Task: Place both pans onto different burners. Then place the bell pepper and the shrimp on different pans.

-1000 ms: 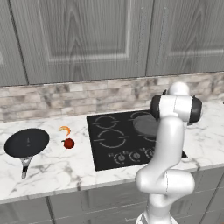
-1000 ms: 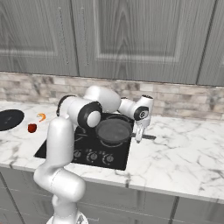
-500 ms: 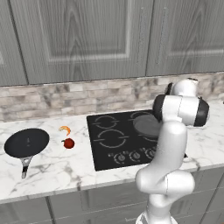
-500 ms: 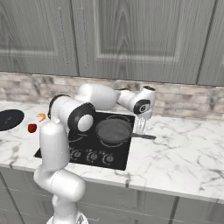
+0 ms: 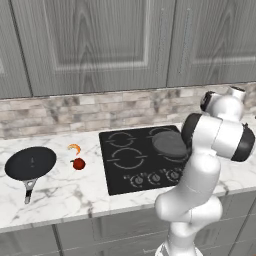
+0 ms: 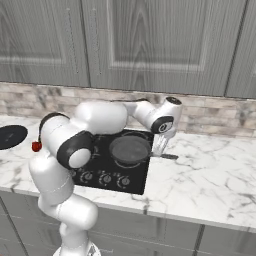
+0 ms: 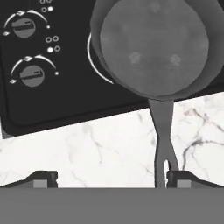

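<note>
A matt dark grey pan (image 7: 154,46) sits on the glossy black glass cooktop (image 7: 52,100), beside veined white marble counter (image 7: 100,148).

Base views: behind arm, left and right, sharing cooktop (image 5: 145,155). Hand view: close above dark grey pan (image 7: 153,43).

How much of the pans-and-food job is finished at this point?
Done: the dark grey pan sits on a cooktop burner. In hand: nothing; the gripper is open above that pan's handle. Left: the black pan lies on the counter, and the shrimp and bell pepper lie beside it.
</note>
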